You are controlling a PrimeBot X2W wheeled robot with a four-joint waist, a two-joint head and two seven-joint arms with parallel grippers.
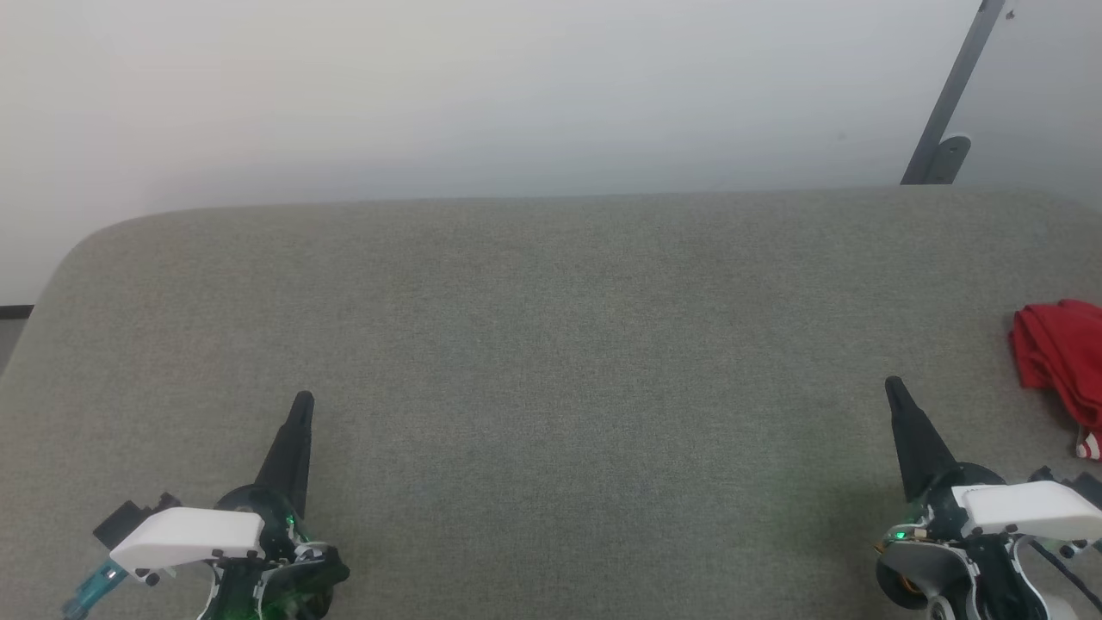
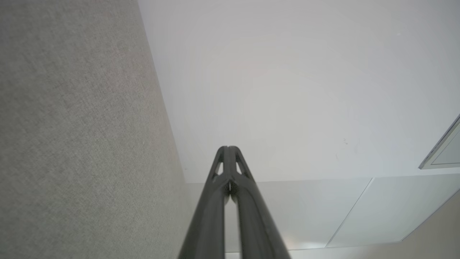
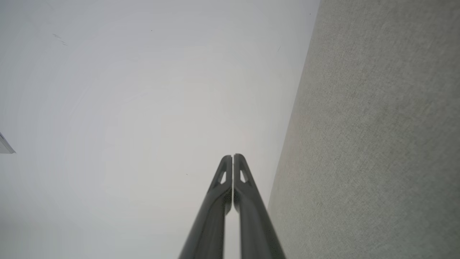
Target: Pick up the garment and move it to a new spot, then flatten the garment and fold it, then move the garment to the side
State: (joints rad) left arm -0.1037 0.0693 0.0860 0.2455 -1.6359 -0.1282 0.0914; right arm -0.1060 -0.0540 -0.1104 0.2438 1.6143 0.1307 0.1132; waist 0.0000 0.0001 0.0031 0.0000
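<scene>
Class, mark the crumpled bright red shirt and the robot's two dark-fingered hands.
crumpled bright red jersey shirt (image 1: 1061, 349): head view, middle of the red heap.
dark-fingered left hand (image 1: 303, 401): head view, closed fingertips.
dark-fingered right hand (image 1: 893, 384): head view, closed fingertips.

Two pale-wristed arms sit over the near edge of the surface (image 1: 551, 344), left gripper (image 1: 302, 401) toward its left corner, right gripper (image 1: 894, 385) toward its right, both closed tight, empty, dark fingers pointing forward.
</scene>
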